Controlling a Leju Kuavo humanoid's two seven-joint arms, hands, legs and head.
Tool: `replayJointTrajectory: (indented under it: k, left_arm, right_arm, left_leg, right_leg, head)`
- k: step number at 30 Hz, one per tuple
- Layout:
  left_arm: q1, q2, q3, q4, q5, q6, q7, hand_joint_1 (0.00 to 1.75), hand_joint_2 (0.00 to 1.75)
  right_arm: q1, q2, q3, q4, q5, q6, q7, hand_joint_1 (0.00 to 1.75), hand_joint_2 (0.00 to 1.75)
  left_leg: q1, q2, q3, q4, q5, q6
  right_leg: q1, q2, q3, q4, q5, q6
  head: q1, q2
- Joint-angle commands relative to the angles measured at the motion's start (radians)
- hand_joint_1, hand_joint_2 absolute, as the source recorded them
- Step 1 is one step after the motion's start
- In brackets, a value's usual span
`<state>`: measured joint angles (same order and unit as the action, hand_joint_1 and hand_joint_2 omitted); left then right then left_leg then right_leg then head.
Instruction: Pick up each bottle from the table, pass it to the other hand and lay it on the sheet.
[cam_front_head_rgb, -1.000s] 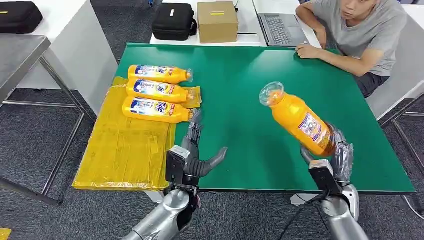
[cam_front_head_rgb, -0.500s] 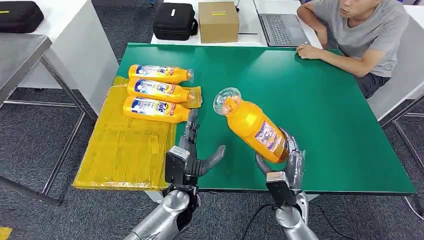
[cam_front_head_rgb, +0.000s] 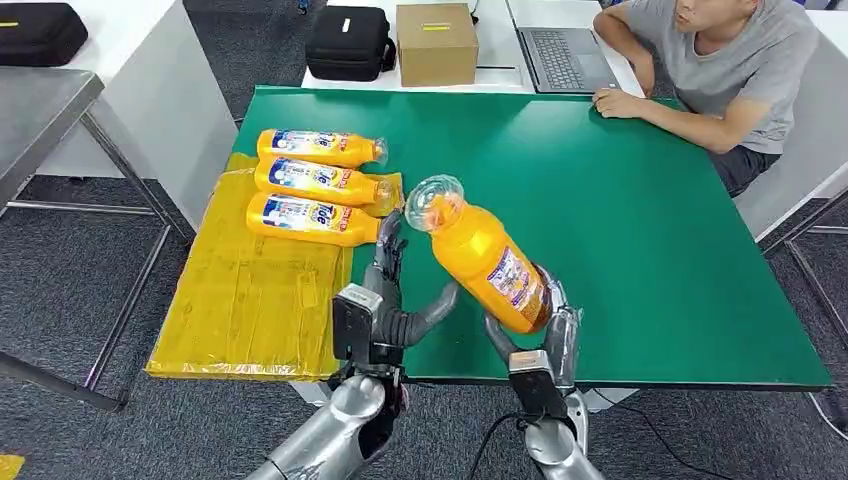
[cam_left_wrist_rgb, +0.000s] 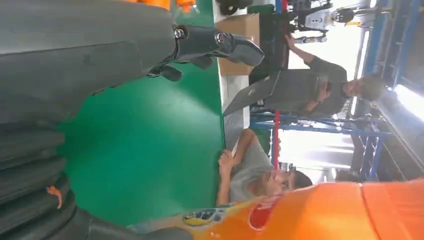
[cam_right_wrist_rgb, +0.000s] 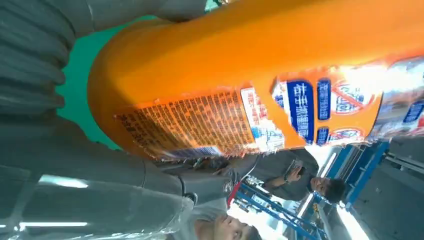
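Since a moment ago your right hand (cam_front_head_rgb: 540, 335) has carried the bottle (cam_front_head_rgb: 482, 258) it grips by the base leftward to lower centre, cap tilted toward your left hand (cam_front_head_rgb: 385, 305), spread empty to receive it beside the yellow sheet (cam_front_head_rgb: 250, 300).

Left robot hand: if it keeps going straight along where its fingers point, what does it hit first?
It can't be told whether it hits anything on the table, even the nearest orange bottle lying on the yellow sheet: the left robot hand has its fingertips at that bottle's cap end in view. It is held up off the green table, but its exact height is unclear, so it might pass above.

bottle (cam_left_wrist_rgb: 320, 212) cut off at edge
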<state>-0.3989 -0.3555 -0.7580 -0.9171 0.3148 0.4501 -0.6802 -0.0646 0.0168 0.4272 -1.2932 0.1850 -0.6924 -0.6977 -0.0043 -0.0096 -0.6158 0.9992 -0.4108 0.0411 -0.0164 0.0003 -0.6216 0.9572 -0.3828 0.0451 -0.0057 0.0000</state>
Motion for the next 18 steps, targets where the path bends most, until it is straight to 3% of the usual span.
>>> replayJointTrajectory:
  k: [1, 18]
  left_arm:
    - [-0.073, 0.007, -0.068, 0.100, 0.033, -0.024, -0.004, 0.00, 1.75]
    - [-0.056, 0.055, -0.111, 0.092, 0.028, -0.069, 0.021, 0.00, 1.75]
  right_arm:
    - [-0.017, 0.026, -0.033, 0.017, 0.000, -0.006, 0.000, 1.75, 1.75]
    - [-0.058, 0.008, -0.111, 0.002, 0.007, -0.006, 0.000, 1.75, 1.75]
  left_leg:
    - [0.001, 0.001, 0.006, 0.000, -0.003, -0.002]
    - [0.000, 0.002, 0.005, -0.001, -0.002, -0.002]
  right_leg:
    - [0.001, 0.000, 0.006, 0.000, -0.003, -0.002]
    - [0.000, 0.001, 0.004, -0.001, -0.001, -0.002]
  head:
    - [0.000, 0.000]
    - [0.000, 0.000]
